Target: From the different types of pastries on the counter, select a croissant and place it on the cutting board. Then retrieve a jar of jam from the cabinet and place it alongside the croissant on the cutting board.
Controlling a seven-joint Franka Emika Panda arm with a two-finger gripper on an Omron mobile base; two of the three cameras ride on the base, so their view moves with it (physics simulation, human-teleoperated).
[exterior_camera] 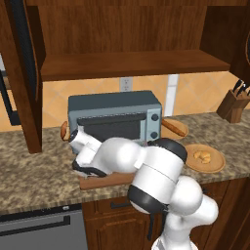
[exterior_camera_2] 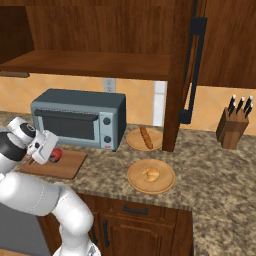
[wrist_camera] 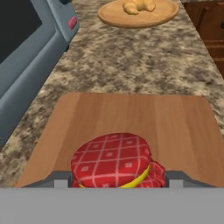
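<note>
Your gripper (exterior_camera_2: pixel 50 152) sits low over the board (wrist_camera: pixel 131 118), and the jar (wrist_camera: pixel 113 161) lies between its fingers at bottom centre; I can't tell whether it's clamped or let go. The croissant (wrist_camera: pixel 139 6) is still on its plate (wrist_camera: pixel 113 17), top of frame, so that step looks undone.

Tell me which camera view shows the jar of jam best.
The hand view: the jar of jam sits close, its red checked lid clear, on the cutting board. The right base view shows a small red spot; in the left base view the arm hides it.
</note>
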